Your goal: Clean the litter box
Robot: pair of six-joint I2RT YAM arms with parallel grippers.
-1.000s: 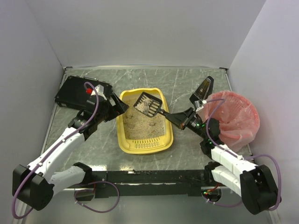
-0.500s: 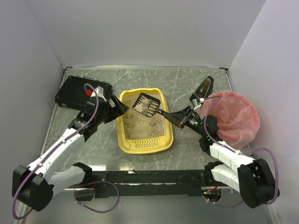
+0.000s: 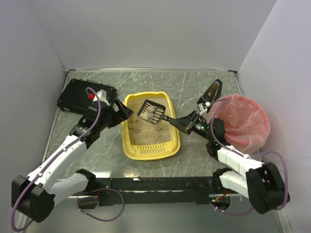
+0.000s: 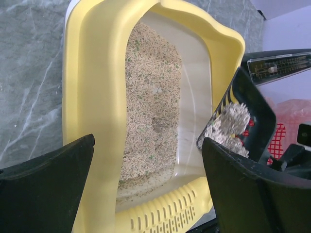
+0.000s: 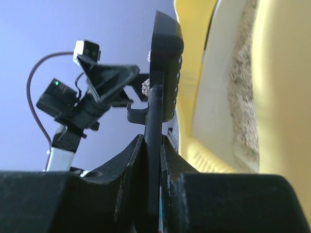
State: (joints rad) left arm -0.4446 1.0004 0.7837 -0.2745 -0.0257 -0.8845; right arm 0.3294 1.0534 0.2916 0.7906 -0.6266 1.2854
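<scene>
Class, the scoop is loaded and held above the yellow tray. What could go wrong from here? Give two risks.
1. The scoop, held by the right gripper over the litter box, carries loose clumps. Swinging it to the pink bin may spill some onto the table.
2. The left gripper is open by the box's rim, so the box might slide if the scoop drags.

The litter box (image 3: 152, 151) is seen as smooth yellow plastic with a soft gloss, paler on its inner wall. The litter (image 4: 150, 97) is shown as rough, dry beige grain. The scoop (image 3: 151, 110) is made of matt black plastic. A polished, stone-like grey finish is shown by the surface (image 3: 194, 87). A thin, crinkled pink-red plastic bag (image 3: 243, 126) is seen.
</scene>
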